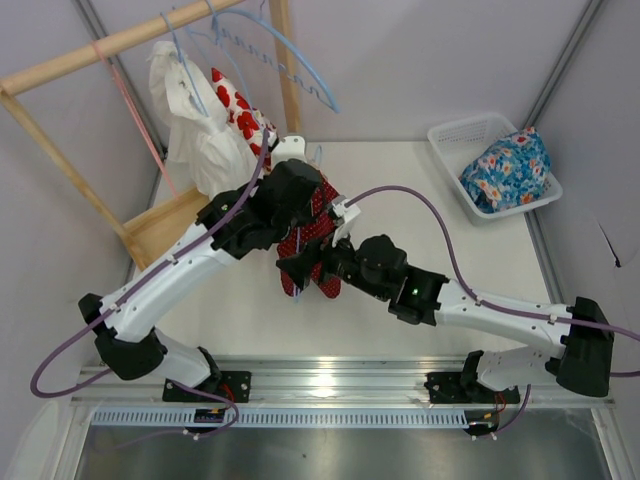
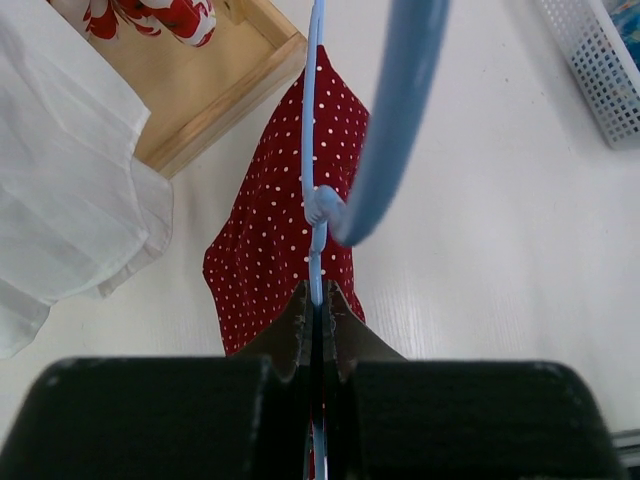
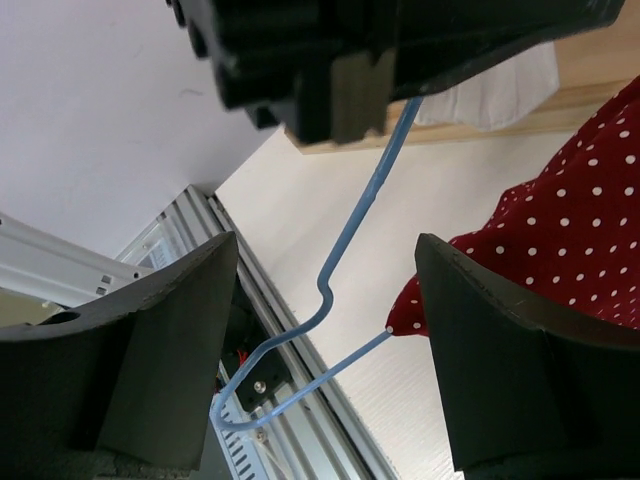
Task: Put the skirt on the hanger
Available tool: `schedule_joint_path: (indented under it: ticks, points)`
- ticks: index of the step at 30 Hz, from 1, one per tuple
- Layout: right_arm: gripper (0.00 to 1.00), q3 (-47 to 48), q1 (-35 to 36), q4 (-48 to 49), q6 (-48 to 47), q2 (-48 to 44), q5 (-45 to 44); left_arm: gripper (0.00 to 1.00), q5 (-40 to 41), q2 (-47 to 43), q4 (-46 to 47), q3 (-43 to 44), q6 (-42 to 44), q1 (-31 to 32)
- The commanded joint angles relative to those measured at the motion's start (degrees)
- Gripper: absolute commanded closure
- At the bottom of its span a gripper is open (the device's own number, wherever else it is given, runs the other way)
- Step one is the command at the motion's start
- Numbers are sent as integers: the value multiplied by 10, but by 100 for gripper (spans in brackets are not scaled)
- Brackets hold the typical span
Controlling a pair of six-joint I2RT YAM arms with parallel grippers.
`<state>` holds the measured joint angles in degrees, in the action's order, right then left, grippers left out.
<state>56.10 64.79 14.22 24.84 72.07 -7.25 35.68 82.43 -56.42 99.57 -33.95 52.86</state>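
Left gripper: jaws clamped on hanger wire, lower centre of frame. Right gripper: jaws wide apart, straddling hanger wire, gripping nothing. Skirt: mid-frame, behind the wire.

Overhead, arms hide most of the skirt, seemingly the hanger too.

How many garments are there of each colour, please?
Dark red skirt with white dots: 1
White cloth with red blotches: 1
Plain white garment: 1
Blue floral garment: 1
Total: 4
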Motion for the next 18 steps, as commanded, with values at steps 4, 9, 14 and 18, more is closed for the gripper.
schedule_joint_path:
  ticks: [4, 9, 14, 18]
  points:
    - [32, 46, 24, -45, -36, -5, -83, 100, 30, 32, -20, 71, -45, -4]
    - [37, 48, 27, -96, -36, -8, -122, 100, 50, 56, -62, 109, -94, -3]
    - [37, 42, 39, -136, -40, -34, -161, 100, 69, 82, -106, 138, -145, -3]
    - [37, 32, 47, -169, -56, -56, -205, 100, 78, 95, -130, 150, -182, -4]
